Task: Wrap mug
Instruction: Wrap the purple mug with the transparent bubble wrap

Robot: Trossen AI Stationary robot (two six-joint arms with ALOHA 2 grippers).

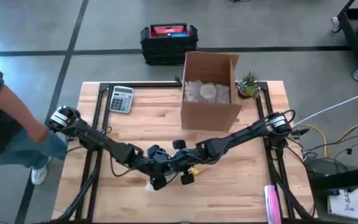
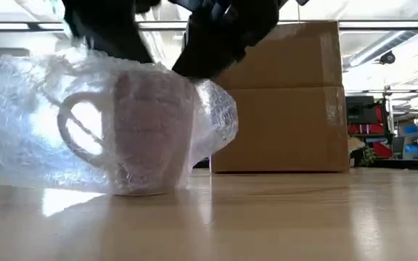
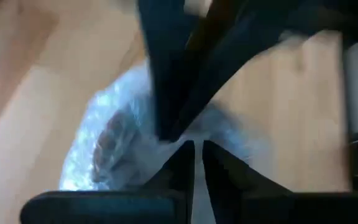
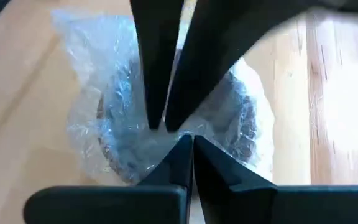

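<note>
mug (image 2: 154, 130) inside bubble wrap (image 2: 20, 123) | both end effectors pinching wrap above | cardboard box (image 1: 209, 93) holds wrapped item

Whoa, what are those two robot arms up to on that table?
They are wrapping a mug in bubble wrap. The mug stands upright on the wooden table with the wrap loosely round it. Both grippers meet right above it: the left gripper and the right gripper each pinch the wrap at the top. A cardboard box stands behind.
</note>
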